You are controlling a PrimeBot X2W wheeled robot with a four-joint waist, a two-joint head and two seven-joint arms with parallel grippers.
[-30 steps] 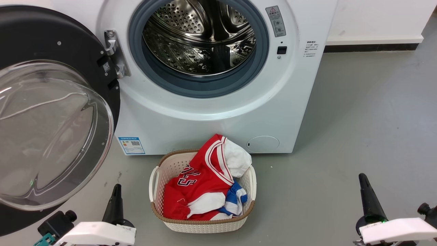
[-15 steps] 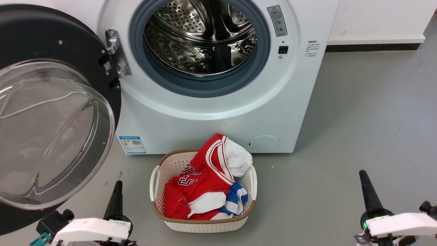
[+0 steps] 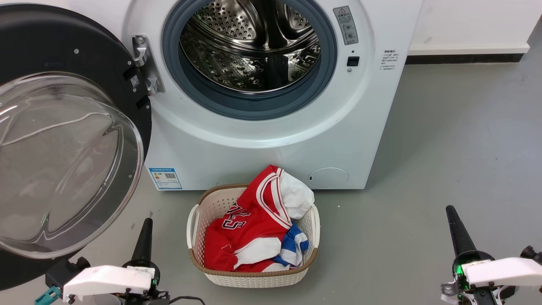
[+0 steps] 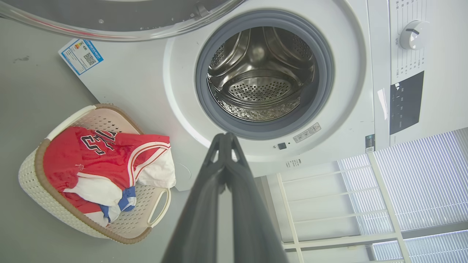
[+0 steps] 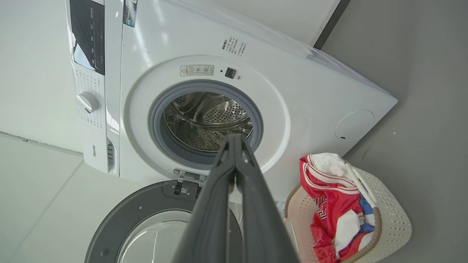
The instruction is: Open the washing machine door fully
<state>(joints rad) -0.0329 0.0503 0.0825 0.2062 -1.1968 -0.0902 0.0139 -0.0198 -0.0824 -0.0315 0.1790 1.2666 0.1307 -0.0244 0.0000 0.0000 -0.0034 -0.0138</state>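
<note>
Tool L [image 3: 146,224], tool R [image 3: 451,212], both closed, empty, touching nothing.

Inspected: the left gripper [image 3: 146,226] has long, matte dark-grey fingers [image 4: 204,204] tapering to blunt tips. It has a white moulded wrist shell [image 3: 108,279], with a teal connector [image 3: 44,295] at its 8 o'clock, a black knob [image 3: 80,262] at 10 and a thin black cable [image 3: 188,299] at 4. The right gripper [image 3: 451,214] is of the same build, with a green light [image 3: 458,270] at the finger base.

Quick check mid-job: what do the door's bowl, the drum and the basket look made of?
Door bowl: clear glass or plastic, glossy; floor shows through, with glare streaks. Drum: likely polished steel, perforated, mirror-like reflections. Basket: probably cream moulded plastic, matte, perforated wall, brown rim.
</note>
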